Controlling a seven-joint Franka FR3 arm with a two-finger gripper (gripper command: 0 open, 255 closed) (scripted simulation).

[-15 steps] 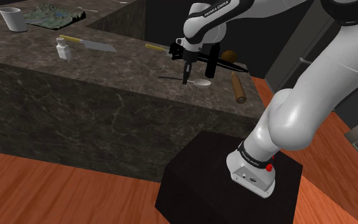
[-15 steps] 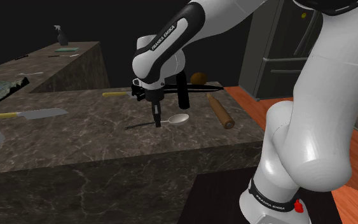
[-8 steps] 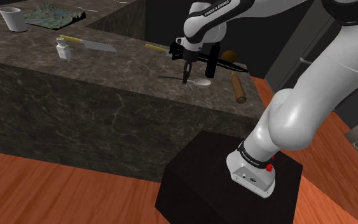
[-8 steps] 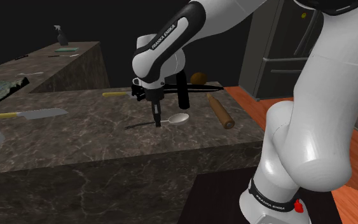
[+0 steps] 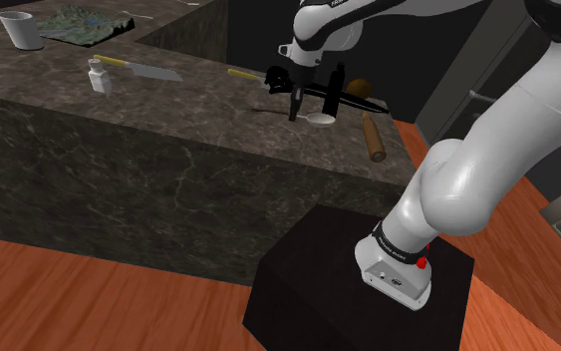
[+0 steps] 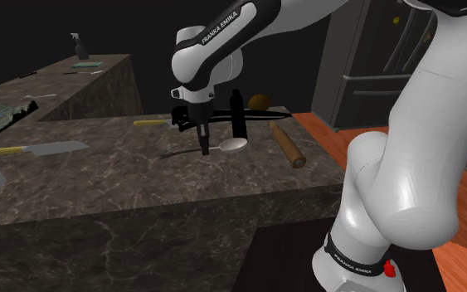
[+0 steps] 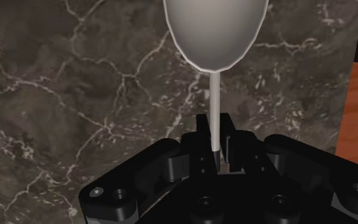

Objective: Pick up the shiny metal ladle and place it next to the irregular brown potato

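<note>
Ladle [image 6: 235, 144] pinched over a dark, veined stone table [image 6: 99, 178], with a wooden floor [image 5: 89, 299] below.
The wrist view shows the end effector [image 7: 214, 137] clamping the thin handle, the pale bowl cut by the picture's edge. The exterior views add the brown potato [image 6: 260, 102] beyond the ladle, partly behind a black utensil, near a rolling pin [image 6: 288, 145].

bare counter [image 6: 99, 178] toward knife [image 6: 36, 149] | dark slim tool [image 6: 265, 117] between hand [image 6: 204, 151] and potato [image 6: 260, 102] | rolling pin [image 6: 288, 145] beside
</note>
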